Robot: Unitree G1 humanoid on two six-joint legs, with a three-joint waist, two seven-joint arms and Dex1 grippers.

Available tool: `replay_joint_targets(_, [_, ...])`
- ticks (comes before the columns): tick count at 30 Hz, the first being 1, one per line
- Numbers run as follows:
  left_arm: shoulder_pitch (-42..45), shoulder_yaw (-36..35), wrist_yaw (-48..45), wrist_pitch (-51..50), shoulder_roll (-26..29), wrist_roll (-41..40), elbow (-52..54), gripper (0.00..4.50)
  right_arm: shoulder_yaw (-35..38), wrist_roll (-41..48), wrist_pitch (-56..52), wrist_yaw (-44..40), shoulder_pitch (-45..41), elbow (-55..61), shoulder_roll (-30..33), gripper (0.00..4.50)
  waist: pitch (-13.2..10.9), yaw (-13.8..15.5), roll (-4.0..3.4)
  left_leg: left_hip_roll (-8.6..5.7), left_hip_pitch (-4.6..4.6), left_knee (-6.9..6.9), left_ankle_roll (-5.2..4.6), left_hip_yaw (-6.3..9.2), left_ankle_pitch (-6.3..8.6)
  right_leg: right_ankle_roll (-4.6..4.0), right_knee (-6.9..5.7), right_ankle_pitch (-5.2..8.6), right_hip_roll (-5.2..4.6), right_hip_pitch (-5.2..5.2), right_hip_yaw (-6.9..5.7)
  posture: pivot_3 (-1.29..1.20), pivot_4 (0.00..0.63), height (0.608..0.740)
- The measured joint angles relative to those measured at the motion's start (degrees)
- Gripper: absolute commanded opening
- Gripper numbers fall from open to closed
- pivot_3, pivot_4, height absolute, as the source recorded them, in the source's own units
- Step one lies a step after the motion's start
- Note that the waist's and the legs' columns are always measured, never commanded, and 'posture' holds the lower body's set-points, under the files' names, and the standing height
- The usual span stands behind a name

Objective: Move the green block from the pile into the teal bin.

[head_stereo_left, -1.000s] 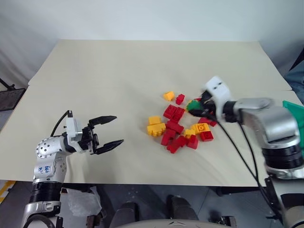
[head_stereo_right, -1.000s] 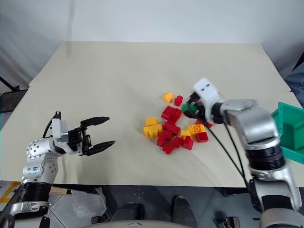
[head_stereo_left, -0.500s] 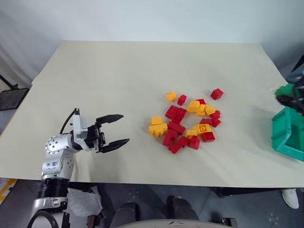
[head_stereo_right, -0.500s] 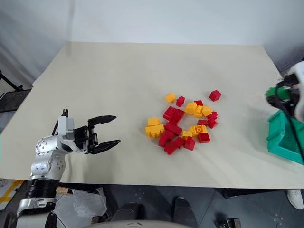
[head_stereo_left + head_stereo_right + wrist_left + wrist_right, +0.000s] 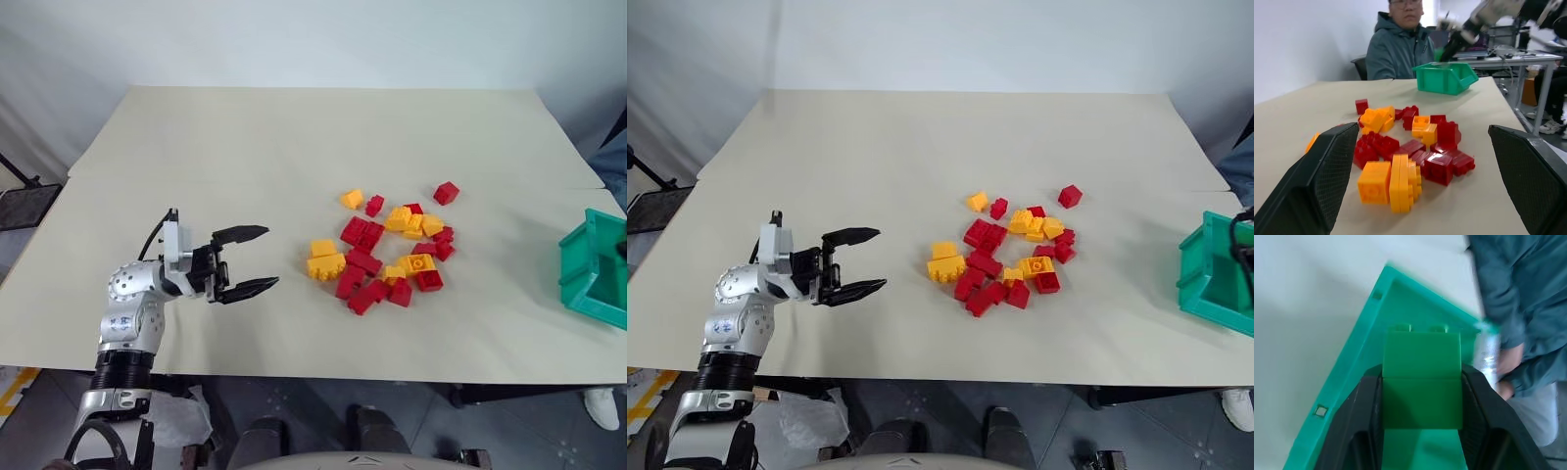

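1. You see bare table all around the pile, open to a gripper.
2. Beside the teal bin, a seated person crowds the far side.

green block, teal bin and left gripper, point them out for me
green block (image 5: 1421, 377): right wrist view, its flat face between the fingers
teal bin (image 5: 586, 262): left eye view, its outer wall
left gripper (image 5: 259, 259): left eye view, midway between its fingertips

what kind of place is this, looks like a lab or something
Probably a robotics lab or workroom: a paper-covered table with toy bricks, a seated person watching, and desks with equipment behind them.
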State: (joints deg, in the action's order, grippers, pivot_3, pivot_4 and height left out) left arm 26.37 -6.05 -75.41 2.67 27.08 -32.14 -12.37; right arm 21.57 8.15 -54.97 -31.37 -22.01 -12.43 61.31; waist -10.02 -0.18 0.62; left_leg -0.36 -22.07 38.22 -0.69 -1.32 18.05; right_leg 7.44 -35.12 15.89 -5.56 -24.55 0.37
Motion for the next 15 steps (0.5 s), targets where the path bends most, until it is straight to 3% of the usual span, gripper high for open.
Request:
replay_joint_targets(8, [2.61,2.32,2.21,-4.70,1.13,1.34,3.20,4.50,-2.28,-0.49,4.70,0.90,-2.21,-6.19,-0.12,1.51,0.03,0.08,-0.09,0.00,-0.02,0.00,0.02,-0.04,-0.01,0.05,-0.19,-0.03,0.03,-0.01,-0.02,0.00,0.150,0.740])
replay_joint_targets(15, [5.81,3.87,2.41,-5.63,1.25,3.05,3.20,4.50,-2.29,-0.34,5.56,1.18,-1.02,-5.62,-0.04,3.87,0.03,0.01,-0.10,0.01,-0.01,0.05,-0.02,-0.11,0.01,0.06,-0.22,-0.03,0.04,-0.01,0.01,0.00,0.150,0.740])
